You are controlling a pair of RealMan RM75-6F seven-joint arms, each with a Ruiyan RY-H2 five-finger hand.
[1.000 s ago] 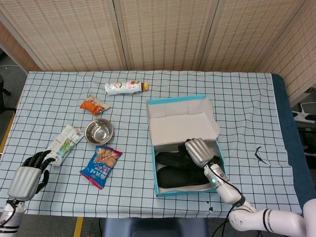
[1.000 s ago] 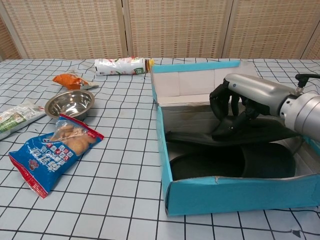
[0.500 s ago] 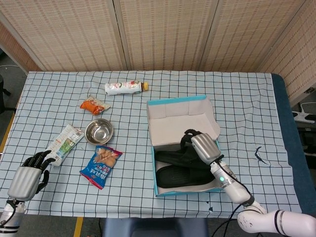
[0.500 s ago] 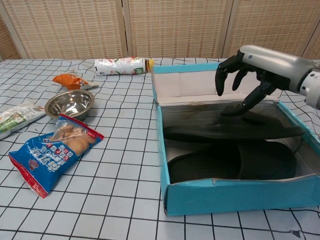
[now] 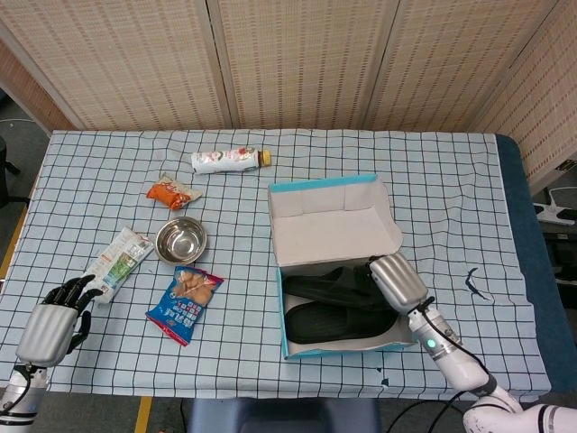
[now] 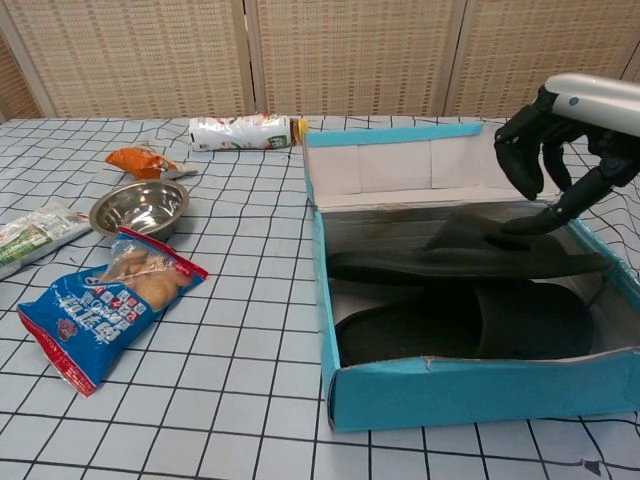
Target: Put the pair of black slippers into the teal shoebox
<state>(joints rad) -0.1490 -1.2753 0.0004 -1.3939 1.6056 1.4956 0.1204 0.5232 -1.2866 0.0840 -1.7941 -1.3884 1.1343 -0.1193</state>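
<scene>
Lifting right robot hand [image 6: 570, 140] (slippers [image 6: 470, 290] boxed)

left hand [image 5: 52, 322] out of chest view, right hand [image 6: 565, 140] cut by frame edge, snack packet [image 6: 30, 234] partly cropped

I can't read any print: the blue snack bag [image 6: 103, 305] and bottle [image 6: 243, 132] labels are too blurred.

On the checked-cloth counter [image 5: 433, 162], a white plastic bottle [image 5: 230, 160] lies at the back; nearer sit an orange snack packet [image 5: 171, 192], a steel bowl [image 5: 181, 240], a blue snack bag [image 5: 185, 303] and a green-white packet [image 5: 117, 261].
</scene>
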